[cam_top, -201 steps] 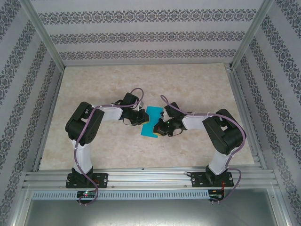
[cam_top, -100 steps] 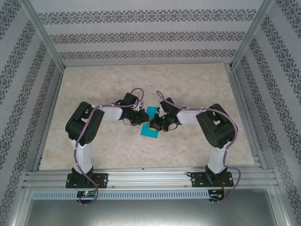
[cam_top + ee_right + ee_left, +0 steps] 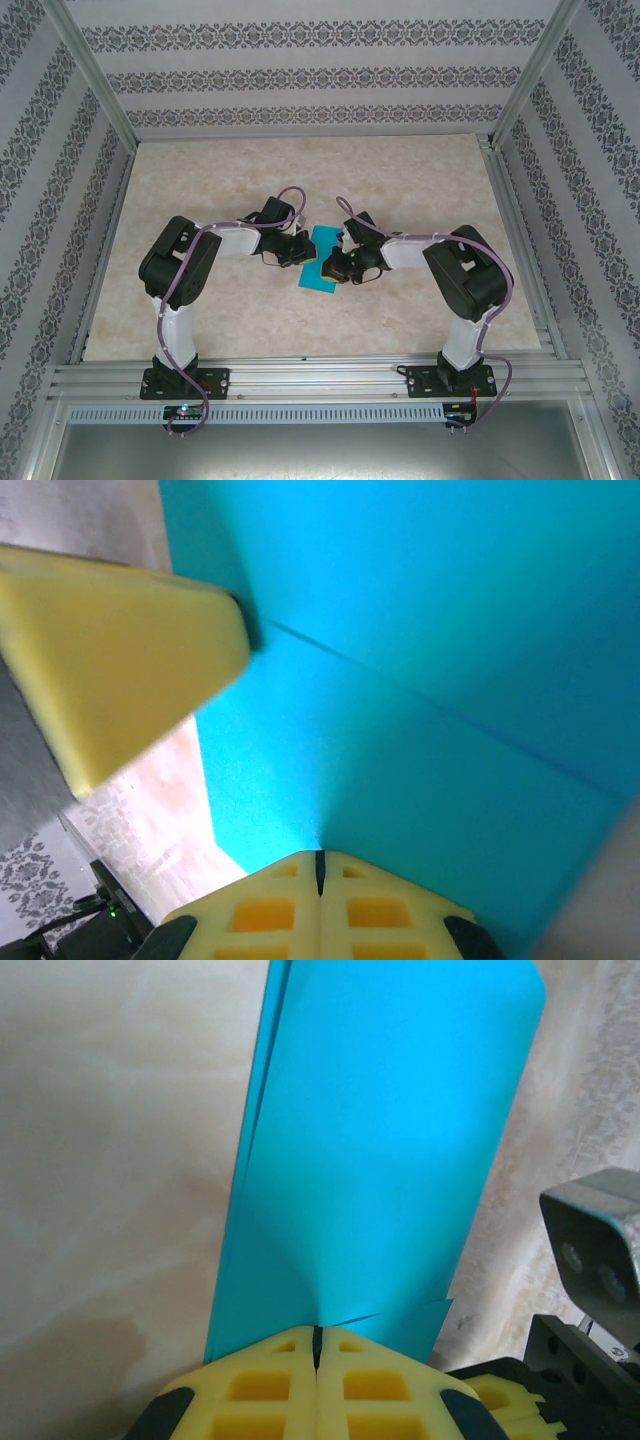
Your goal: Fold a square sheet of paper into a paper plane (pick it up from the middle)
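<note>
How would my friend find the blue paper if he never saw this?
Look at the middle of the beige marbled table. There the left gripper pinches and the right gripper presses on a thin, folded turquoise-blue sheet of paper. It is the one blue thing on the pale tabletop.

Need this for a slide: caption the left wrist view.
Left end effector shut on folded turquoise paper over marble-look table.

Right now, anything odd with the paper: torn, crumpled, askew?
No tear or crumple shows. The sheet of paper is folded and pinched by the left pincer and pressed by the right pincer. Only oddity: its layers sit slightly offset along the left edge in the left wrist view.
</note>
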`<state>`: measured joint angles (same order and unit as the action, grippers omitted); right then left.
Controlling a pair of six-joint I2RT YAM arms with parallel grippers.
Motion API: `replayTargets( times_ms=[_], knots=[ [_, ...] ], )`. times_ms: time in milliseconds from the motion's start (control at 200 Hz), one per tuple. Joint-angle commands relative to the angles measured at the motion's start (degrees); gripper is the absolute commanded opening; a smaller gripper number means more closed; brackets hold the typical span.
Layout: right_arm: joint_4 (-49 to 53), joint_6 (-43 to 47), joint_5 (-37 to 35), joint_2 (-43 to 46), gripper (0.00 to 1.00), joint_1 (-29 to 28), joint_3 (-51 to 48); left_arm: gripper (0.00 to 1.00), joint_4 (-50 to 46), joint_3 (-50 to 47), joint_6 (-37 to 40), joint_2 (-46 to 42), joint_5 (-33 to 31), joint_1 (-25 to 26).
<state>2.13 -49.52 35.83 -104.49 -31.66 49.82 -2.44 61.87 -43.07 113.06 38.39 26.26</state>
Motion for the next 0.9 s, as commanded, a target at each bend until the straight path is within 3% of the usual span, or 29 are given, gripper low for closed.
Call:
replayTargets(
  times_ms=[0,615,814,894],
  knots=[
    [3.45,0.70,-0.63,2.36,0.03,-0.67,-3.72,0.07,-4.38,-1.38,0.00,2.34,-6.09,0.24],
    [4.76,1.27,-1.02,10.60,0.06,-0.12,-12.64,0.07,-4.88,-0.83,0.17,1.92,-5.80,0.19],
    [6.32,1.72,-4.30,14.69,0.20,1.75,-9.46,0.09,-4.27,-0.74,-0.90,-0.37,-4.48,0.19],
    [6.26,1.30,-5.98,14.52,0.22,2.56,-7.57,0.10,-3.59,-0.94,-1.99,-1.38,-3.90,0.24]
  ],
)
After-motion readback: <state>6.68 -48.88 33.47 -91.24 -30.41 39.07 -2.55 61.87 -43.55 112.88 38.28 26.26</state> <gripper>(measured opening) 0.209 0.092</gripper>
